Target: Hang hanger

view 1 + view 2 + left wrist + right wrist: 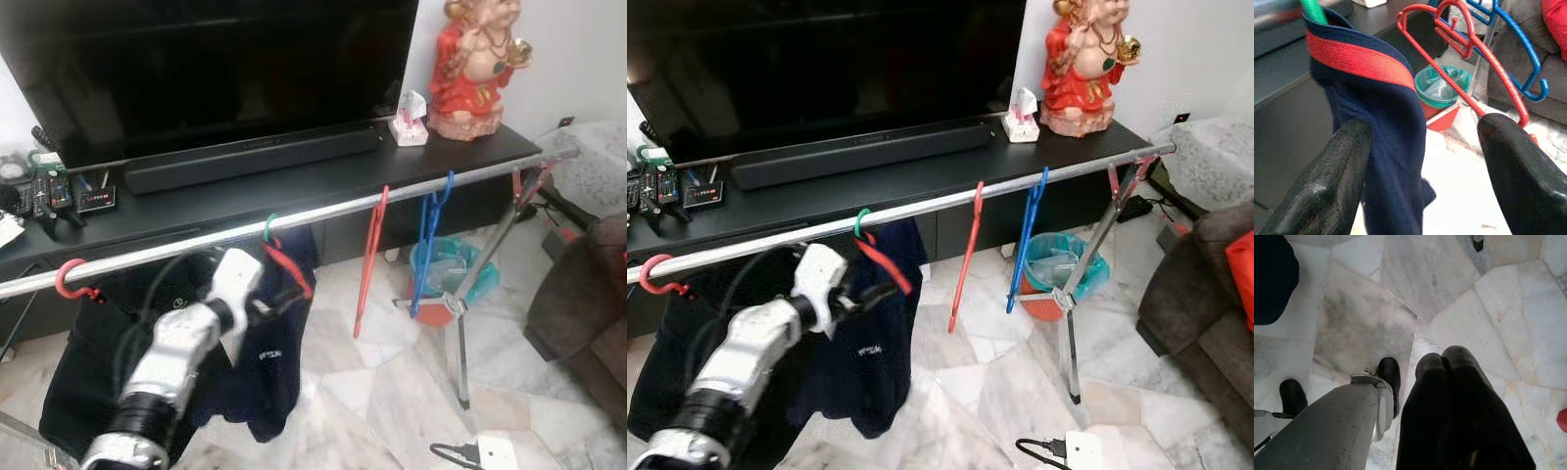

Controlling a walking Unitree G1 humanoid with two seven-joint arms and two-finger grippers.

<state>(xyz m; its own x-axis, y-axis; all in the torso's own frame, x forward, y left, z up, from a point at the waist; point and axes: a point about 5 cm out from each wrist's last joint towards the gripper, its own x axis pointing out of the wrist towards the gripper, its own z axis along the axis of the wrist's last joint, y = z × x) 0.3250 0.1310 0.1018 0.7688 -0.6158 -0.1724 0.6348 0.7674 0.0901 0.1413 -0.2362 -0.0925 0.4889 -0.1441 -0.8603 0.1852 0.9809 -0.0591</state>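
The left gripper (279, 299) is raised to the rail (392, 196), jaws open, just beside the navy shirt (269, 362) on its green-hooked hanger (269, 227). The hook sits over the rail; the shirt hangs straight down. The right gripper (1464, 406) points floorward, jaws closed and empty.

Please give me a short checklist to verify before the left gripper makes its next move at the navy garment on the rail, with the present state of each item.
1. Green hanger hook sits over the metal rail: ok.
2. Navy garment hangs on that hanger: ok.
3. Left gripper is open, fingers not clamped on the cloth: ok.
4. Whether one finger touches the cloth: cannot tell.
5. Red hanger and blue hanger hang apart from the garment: ok.
6. Right gripper idle, pointed at the floor: ok.
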